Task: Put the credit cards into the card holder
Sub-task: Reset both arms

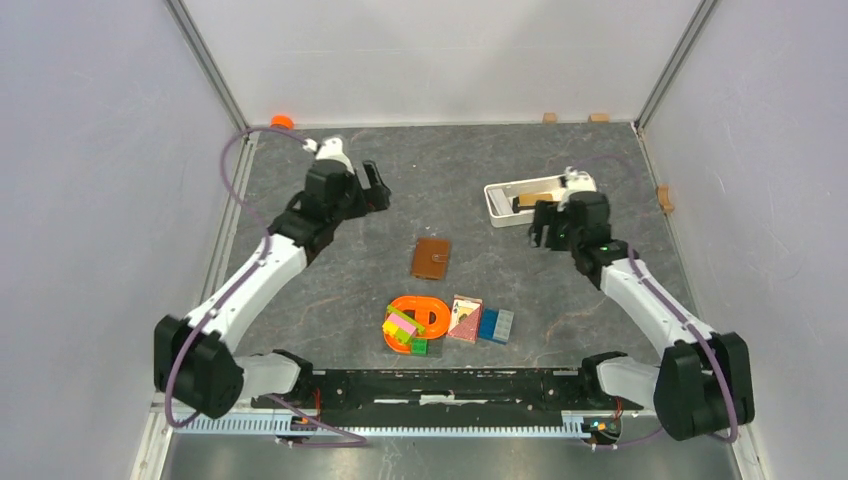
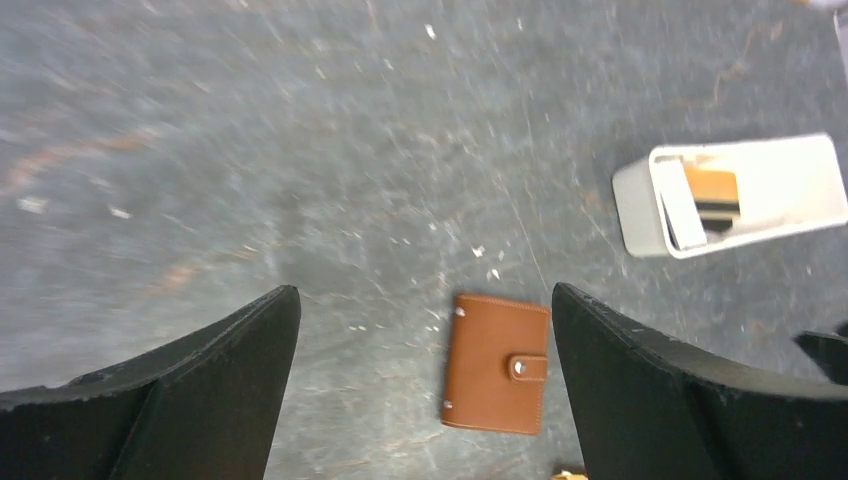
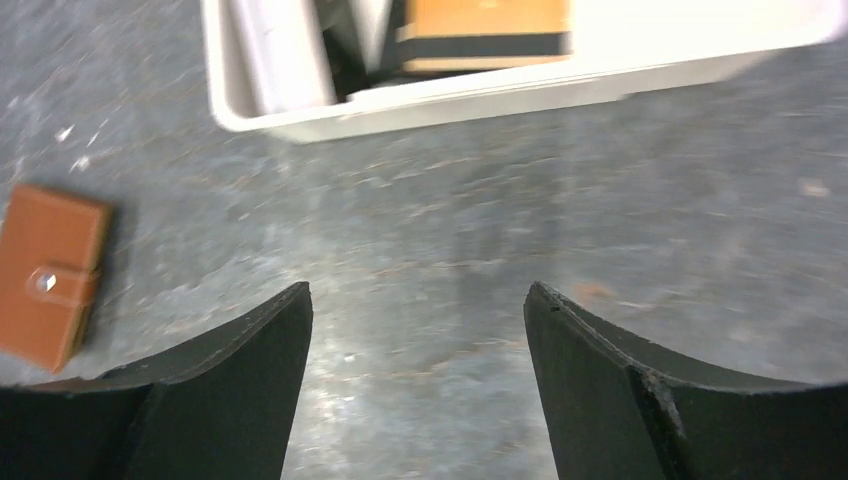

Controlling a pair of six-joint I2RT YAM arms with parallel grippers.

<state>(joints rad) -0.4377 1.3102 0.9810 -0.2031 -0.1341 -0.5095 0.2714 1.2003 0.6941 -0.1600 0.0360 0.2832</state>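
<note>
While the left pincer (image 2: pixel 425 295) and right pincer (image 3: pixel 418 290) hang released and empty, the shut card holder (image 1: pixel 431 258) lies flat between them, untouched; a one-sided nudge could skid it away.

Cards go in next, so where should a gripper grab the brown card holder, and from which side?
Probably from straight above, pinching the card holder across its two long edges, away from the clasp tab. It lies flat, closed and thin, so only its edges offer a hold.
</note>
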